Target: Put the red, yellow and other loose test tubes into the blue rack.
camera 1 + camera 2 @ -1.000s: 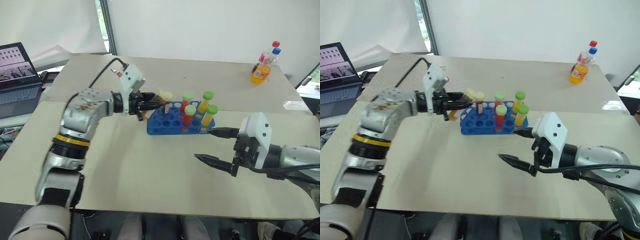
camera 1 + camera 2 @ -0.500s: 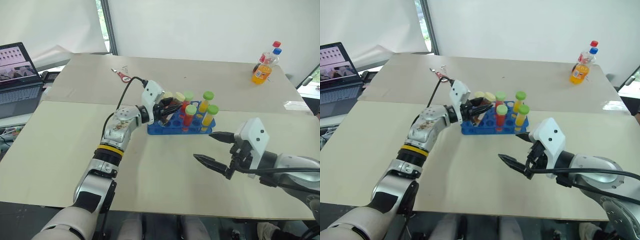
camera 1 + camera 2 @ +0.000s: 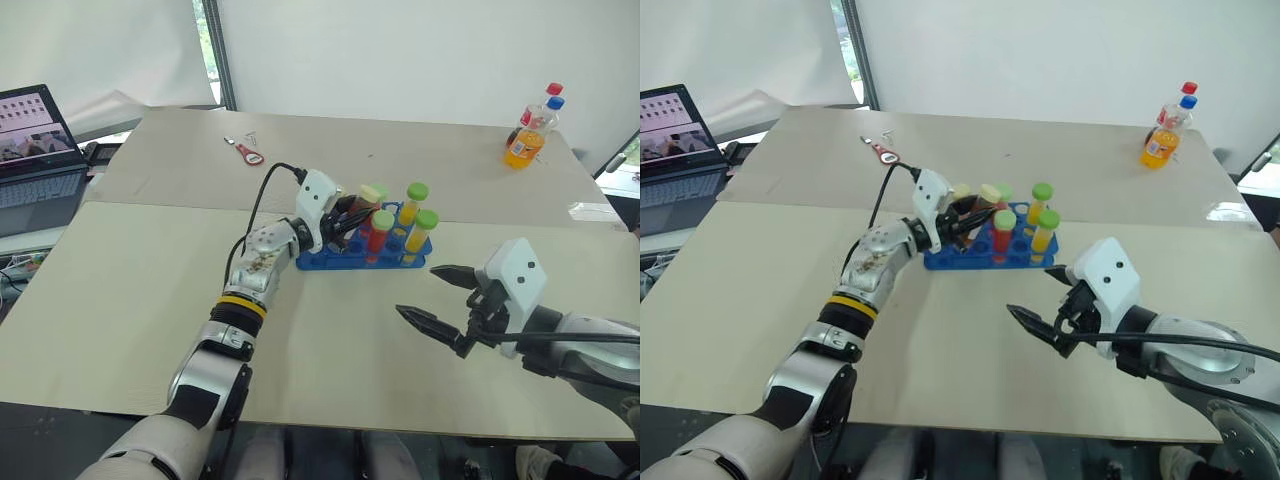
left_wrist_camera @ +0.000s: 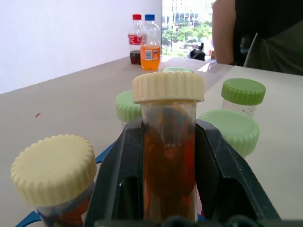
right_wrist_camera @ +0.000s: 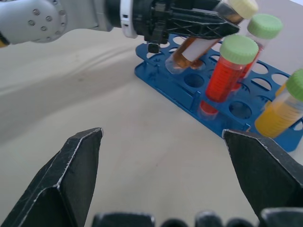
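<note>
While the left gripper (image 3: 352,213) clamps a cream-capped tube (image 4: 168,156) (tilted) over the blue rack (image 3: 330,256), the right gripper (image 3: 438,297) gapes.

The counter (image 3: 330,340) is a pale beige surface with a seam running across it. At its far right corner stand two drink bottles close together: an orange one (image 3: 524,143) in front, a dark cola one (image 3: 545,100) behind it. Near the counter's far left part lies a small red-handled tool (image 3: 246,152). Off the counter's left edge sits an open laptop (image 3: 35,150), screen lit. A person's dark torso (image 4: 255,33) stands beyond the bottles
</note>
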Controlling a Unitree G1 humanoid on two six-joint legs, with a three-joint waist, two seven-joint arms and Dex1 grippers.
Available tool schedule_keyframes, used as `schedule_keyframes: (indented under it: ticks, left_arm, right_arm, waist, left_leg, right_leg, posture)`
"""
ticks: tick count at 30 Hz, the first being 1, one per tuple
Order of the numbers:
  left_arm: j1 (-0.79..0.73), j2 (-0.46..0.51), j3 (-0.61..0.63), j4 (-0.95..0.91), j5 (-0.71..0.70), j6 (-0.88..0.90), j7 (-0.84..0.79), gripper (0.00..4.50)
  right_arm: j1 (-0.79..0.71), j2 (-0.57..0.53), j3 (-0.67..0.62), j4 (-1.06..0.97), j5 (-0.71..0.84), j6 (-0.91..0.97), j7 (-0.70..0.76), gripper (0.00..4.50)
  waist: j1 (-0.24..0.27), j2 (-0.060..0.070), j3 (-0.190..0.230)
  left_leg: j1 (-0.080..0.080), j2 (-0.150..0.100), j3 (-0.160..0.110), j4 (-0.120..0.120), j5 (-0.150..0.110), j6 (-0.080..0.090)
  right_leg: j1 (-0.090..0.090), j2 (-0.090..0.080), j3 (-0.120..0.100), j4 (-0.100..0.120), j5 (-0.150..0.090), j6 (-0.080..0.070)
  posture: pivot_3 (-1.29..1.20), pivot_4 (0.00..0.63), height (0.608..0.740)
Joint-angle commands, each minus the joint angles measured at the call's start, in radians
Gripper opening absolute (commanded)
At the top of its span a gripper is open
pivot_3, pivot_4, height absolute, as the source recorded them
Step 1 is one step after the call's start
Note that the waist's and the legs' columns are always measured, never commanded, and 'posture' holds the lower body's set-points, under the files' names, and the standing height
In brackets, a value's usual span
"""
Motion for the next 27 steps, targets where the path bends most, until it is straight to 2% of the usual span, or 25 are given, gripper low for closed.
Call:
schedule_keyframes:
  ticks: [1, 11, 14, 18, 19, 20, 24, 25, 27]
  left_arm:
    - [0.028, -0.024, 0.013, -0.019, 0.007, -0.070, 0.023, 0.93]
    - [0.177, -0.074, 0.028, -0.066, 0.043, -0.226, 0.129, 0.92]
    - [0.202, -0.084, 0.025, -0.074, 0.047, -0.254, 0.139, 0.92]
    - [0.219, -0.082, 0.013, -0.051, 0.083, -0.332, 0.162, 0.92]
    - [0.224, -0.077, 0.009, -0.048, 0.079, -0.337, 0.144, 1.93]
    - [0.229, -0.074, 0.005, -0.047, 0.077, -0.346, 0.126, 2.23]
    - [0.270, -0.027, -0.010, -0.100, 0.067, -0.348, 0.060, 4.21]
    - [0.281, -0.013, -0.009, -0.120, 0.062, -0.332, 0.052, 4.46]
    - [0.314, 0.037, -0.001, -0.179, 0.052, -0.300, 0.024, 4.46]
  right_arm:
    - [-0.004, 0.035, -0.016, -0.044, 0.017, 0.013, -0.091, 4.50]
    - [-0.032, 0.276, 0.107, -0.084, -0.124, 0.007, -0.432, 4.50]
    - [-0.018, 0.318, 0.138, -0.090, -0.192, -0.005, -0.465, 4.50]
    - [0.021, 0.332, 0.114, -0.075, -0.252, -0.038, -0.439, 4.50]
    - [0.028, 0.327, 0.109, -0.069, -0.264, -0.046, -0.424, 4.50]
    - [0.036, 0.323, 0.102, -0.063, -0.274, -0.053, -0.410, 4.50]
    - [0.044, 0.307, 0.081, -0.031, -0.310, -0.087, -0.341, 4.50]
    - [0.042, 0.302, 0.074, -0.019, -0.317, -0.097, -0.322, 4.50]
    - [0.030, 0.272, 0.063, 0.021, -0.338, -0.129, -0.260, 4.50]
  waist:
    - [0.000, 0.000, 0.000]
    - [-0.001, 0.001, -0.002]
    - [-0.001, 0.001, -0.003]
    - [-0.002, 0.002, -0.003]
    - [-0.002, 0.002, -0.003]
    - [-0.003, 0.002, -0.003]
    - [-0.007, 0.002, -0.003]
    - [-0.008, 0.002, -0.003]
    - [-0.011, 0.002, -0.003]
  left_leg:
    - [0.000, 0.000, 0.000, 0.000, 0.000, 0.000]
    - [0.001, -0.001, -0.001, 0.000, 0.000, 0.000]
    - [0.001, -0.001, -0.001, 0.000, 0.000, 0.000]
    - [0.000, -0.001, -0.001, 0.000, 0.000, 0.000]
    - [0.001, -0.001, -0.001, 0.000, 0.000, 0.000]
    - [0.001, -0.001, -0.001, 0.000, 0.000, 0.000]
    - [0.001, -0.001, -0.001, 0.000, 0.000, 0.000]
    - [0.001, -0.001, -0.001, 0.000, 0.000, 0.000]
    - [0.001, -0.001, -0.001, 0.000, 0.000, 0.000]
  right_leg:
    - [0.000, 0.000, 0.000, 0.000, 0.000, 0.000]
    - [0.001, 0.000, 0.000, 0.000, 0.000, 0.000]
    - [0.001, 0.000, 0.000, 0.000, 0.000, 0.000]
    - [0.001, 0.000, 0.000, 0.000, 0.000, 0.000]
    - [0.001, 0.000, 0.000, 0.000, 0.000, 0.000]
    - [0.001, 0.000, 0.000, 0.000, 0.000, 0.000]
    - [0.001, 0.000, 0.000, 0.000, 0.000, 0.000]
    - [0.001, 0.000, 0.000, 0.000, 0.000, 0.000]
    - [0.001, 0.000, 0.000, 0.000, 0.000, 0.000]
  posture:
    - [0.00, 0.150, 0.733]
    - [0.00, 0.150, 0.733]
    - [0.00, 0.150, 0.733]
    - [0.00, 0.150, 0.733]
    - [0.00, 0.150, 0.733]
    - [0.00, 0.150, 0.733]
    - [0.00, 0.150, 0.733]
    - [0.00, 0.150, 0.733]
    - [0.00, 0.150, 0.733]
